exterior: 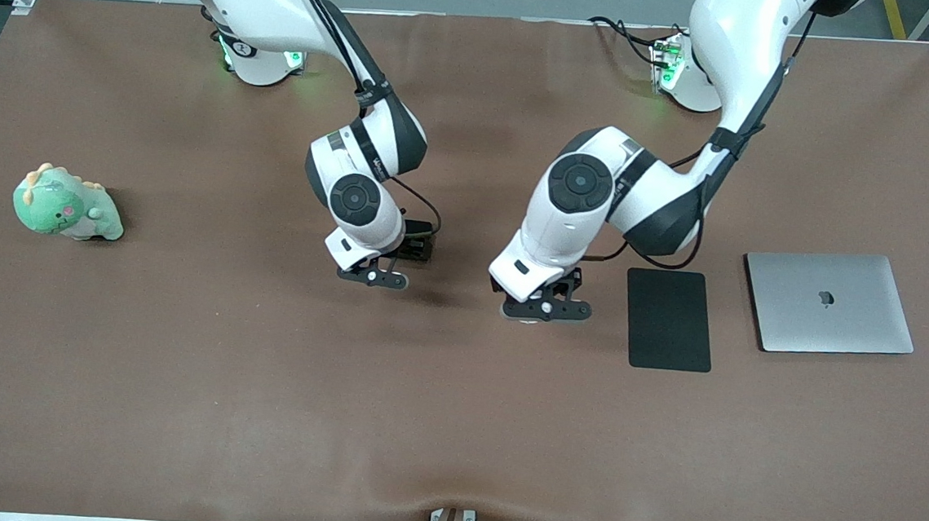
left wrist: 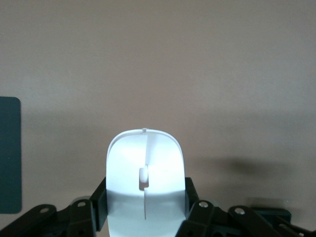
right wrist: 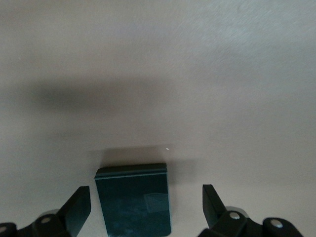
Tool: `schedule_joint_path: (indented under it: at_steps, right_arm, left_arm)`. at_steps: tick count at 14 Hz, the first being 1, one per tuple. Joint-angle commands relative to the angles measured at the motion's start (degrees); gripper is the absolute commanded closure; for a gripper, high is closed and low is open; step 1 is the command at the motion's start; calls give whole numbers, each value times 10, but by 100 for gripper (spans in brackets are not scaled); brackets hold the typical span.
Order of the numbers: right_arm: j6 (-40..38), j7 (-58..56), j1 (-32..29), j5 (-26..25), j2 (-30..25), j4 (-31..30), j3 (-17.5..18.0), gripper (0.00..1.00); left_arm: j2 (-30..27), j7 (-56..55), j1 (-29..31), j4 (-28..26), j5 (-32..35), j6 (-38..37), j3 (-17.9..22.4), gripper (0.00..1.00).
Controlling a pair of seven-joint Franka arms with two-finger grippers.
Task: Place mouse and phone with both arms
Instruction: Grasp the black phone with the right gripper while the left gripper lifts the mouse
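In the left wrist view the white mouse sits between the black fingers of my left gripper, which press on both its sides. In the front view that gripper is raised over the brown table beside the black mat, and it hides the mouse. In the right wrist view the black phone lies flat on the table between the spread fingers of my right gripper, with a gap on each side. In the front view the right gripper is low over mid-table and hides the phone.
A closed silver laptop lies beside the mat toward the left arm's end. A green plush dinosaur sits toward the right arm's end. The mat's edge also shows in the left wrist view.
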Motion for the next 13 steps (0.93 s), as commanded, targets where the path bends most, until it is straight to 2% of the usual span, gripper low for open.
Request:
schedule_joint_path:
  at_steps: [1, 5, 11, 13]
  right_arm:
    - [17, 9, 17, 12, 11, -9, -5, 0]
    - [78, 10, 33, 13, 12, -43, -5, 0]
    - [100, 31, 50, 14, 23, -49, -4, 0]
    - [101, 30, 51, 14, 23, -53, -4, 1]
  left_arm:
    - [-11, 9, 5, -10, -10, -8, -5, 100]
    - [-7, 9, 4, -10, -11, -8, -5, 100]
    - [-7, 10, 8, -9, -11, -7, -5, 100]
    - [-7, 34, 26, -9, -13, -7, -6, 100]
